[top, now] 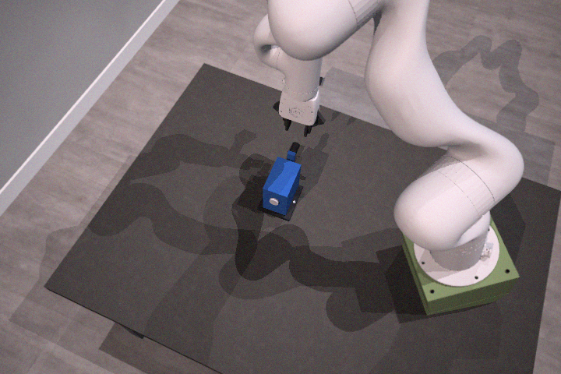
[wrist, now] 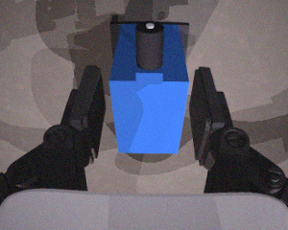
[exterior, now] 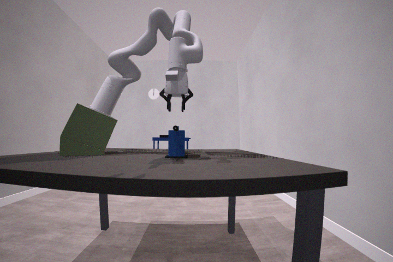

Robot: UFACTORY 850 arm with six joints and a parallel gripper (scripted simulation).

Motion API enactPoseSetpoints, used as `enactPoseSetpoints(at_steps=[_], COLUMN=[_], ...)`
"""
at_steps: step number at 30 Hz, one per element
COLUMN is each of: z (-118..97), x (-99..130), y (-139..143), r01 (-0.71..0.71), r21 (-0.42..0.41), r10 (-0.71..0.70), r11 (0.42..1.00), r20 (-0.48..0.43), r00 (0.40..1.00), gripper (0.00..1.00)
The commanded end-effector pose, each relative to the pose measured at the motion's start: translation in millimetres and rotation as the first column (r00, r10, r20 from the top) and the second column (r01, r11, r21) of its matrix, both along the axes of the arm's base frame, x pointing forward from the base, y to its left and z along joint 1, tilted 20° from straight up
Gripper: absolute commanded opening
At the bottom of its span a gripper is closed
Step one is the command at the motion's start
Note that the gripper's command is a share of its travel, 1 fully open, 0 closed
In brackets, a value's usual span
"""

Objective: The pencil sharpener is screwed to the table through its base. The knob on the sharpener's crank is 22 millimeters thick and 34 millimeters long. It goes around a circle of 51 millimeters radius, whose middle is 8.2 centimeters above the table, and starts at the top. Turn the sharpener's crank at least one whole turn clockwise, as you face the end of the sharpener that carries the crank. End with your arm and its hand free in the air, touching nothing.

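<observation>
The blue pencil sharpener (top: 281, 185) stands on a dark base plate on the table; it also shows in the exterior view (exterior: 176, 143) and in the wrist view (wrist: 148, 103). Its black crank knob (top: 294, 147) sits at the top of its circle, at the end of the sharpener far from the camera, and shows in the side view (exterior: 174, 127) and the wrist view (wrist: 148, 45). My gripper (top: 296, 127) (exterior: 175, 108) hangs well above the knob, pointing down, fingers open and empty. In the wrist view the fingers frame the sharpener body from above.
The arm's green base (top: 460, 273) stands at the table's right side. A small blue bench-like object (exterior: 160, 140) shows behind the sharpener in the side view. The table's edge (exterior: 172, 185) is at the front.
</observation>
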State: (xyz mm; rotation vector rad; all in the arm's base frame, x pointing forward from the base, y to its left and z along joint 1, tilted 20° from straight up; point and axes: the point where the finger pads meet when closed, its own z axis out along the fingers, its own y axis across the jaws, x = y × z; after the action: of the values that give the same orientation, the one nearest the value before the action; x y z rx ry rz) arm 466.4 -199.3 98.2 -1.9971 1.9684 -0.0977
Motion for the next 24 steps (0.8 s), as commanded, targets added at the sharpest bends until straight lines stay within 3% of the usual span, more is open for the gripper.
enactPoseSetpoints(at_steps=[1, 24], z=[0, -16], x=[1, 5], y=[0, 3], r01=[0.000, 0.000], r21=[-0.001, 0.000], r10=[0.000, 0.000], r11=[1.000, 1.000], r20=[0.001, 0.003], r00=[1.000, 1.000], gripper=[0.54, 0.54])
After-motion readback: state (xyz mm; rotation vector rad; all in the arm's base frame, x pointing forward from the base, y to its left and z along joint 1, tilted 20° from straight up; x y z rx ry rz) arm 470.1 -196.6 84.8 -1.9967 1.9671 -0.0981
